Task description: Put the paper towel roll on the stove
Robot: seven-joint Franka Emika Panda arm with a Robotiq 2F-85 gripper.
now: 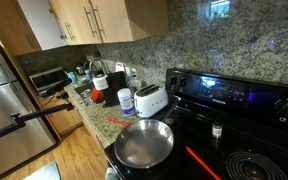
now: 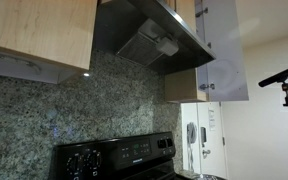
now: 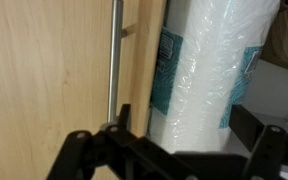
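**Gripper.** In the wrist view the gripper (image 3: 174,138) enters from the bottom edge. Its two black fingers (image 3: 82,150) stand wide apart, one at lower left and one at lower right. It clamps nothing. Whether either finger touches the roll cannot be told.

**Roll.** The roll (image 3: 209,70) fills the centre and right of the wrist view. It stands upright, white, in shiny wrap, with a teal print band down its left side. Its lower end sits in the gap between the fingers. Just left of it is a wooden cabinet door (image 3: 44,70) with a vertical metal handle (image 3: 114,60). The roll cannot be made out in either exterior view.

**Stove.** The stove (image 1: 199,128) occupies the lower right of an exterior view, its blue display lit on the back panel. In the other exterior view only the back panel (image 2: 114,160) shows, at bottom centre, under the hood (image 2: 149,40).

**Other items.** A silver pan (image 1: 144,143) rests at the stove's left edge. A white toaster (image 1: 150,100) and a small canister (image 1: 125,100) stand on the counter behind it.
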